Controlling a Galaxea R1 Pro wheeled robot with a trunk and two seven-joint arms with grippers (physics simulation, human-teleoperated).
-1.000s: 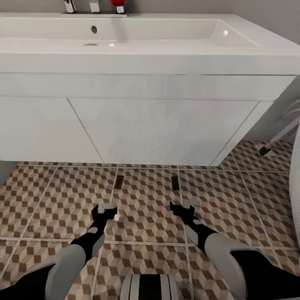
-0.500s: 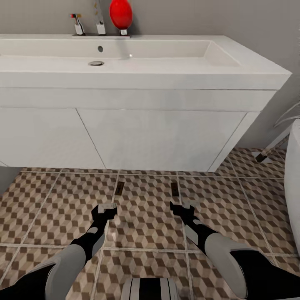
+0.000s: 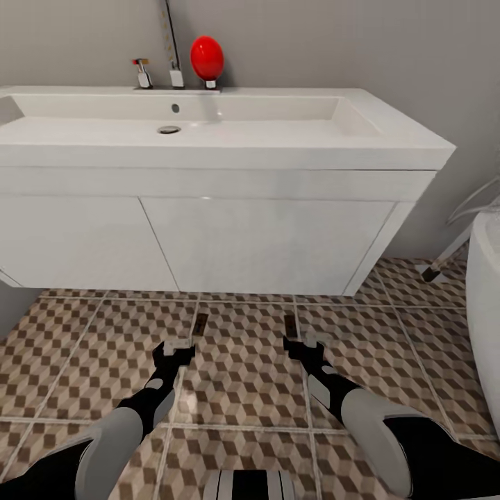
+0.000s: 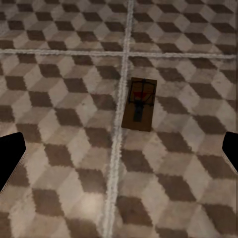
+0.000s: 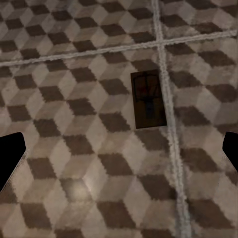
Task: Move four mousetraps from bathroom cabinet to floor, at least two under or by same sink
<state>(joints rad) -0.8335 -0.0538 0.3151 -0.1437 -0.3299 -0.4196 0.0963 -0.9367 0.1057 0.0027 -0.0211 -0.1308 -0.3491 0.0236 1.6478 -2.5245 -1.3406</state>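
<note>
Head view: both pincers, left and right, gape wide and empty; a mousetrap lies ahead of each, white sink beyond.

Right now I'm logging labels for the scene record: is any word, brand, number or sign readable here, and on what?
None: no readable text.
White rectangular wall-hung sink: flat front plain, no lettering.
Two small dark-brown mousetrap boards on the cube-patterned tile floor: a small red patch on each, no legible marking.
Red oval object by the chrome tap: unmarked.
</note>
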